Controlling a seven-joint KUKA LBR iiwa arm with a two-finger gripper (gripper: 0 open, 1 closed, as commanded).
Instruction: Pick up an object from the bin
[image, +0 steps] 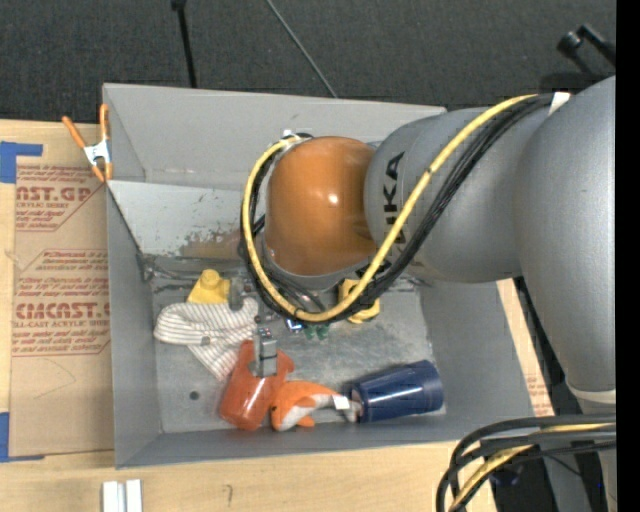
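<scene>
The arm (480, 180) reaches in from the right and covers much of the grey metal bin (130, 330), with its orange wrist cover (315, 205) hanging over the bin's middle. Below the cover the hand (267, 362) points down to the bin floor near the front. Its tip is at the upper edge of an orange soft toy (243, 397), touching it or just above it. The wrist hides most of the hand, so I cannot tell whether it is wide or narrow, and nothing can be seen held in it.

By my judgement the pick is not yet done. Every object lies on the floor, and the grasp and the lift are left.

A dark blue cup (397, 390) lies on its side at the front right. An orange-and-white piece (303, 403) lies between the cup and the toy. A striped cloth (203, 327) is bunched just behind the toy, close enough that it might get caught along with it. A yellow item (208, 287) sits behind the cloth, and a small green bit (318, 332) lies under the wrist.
</scene>
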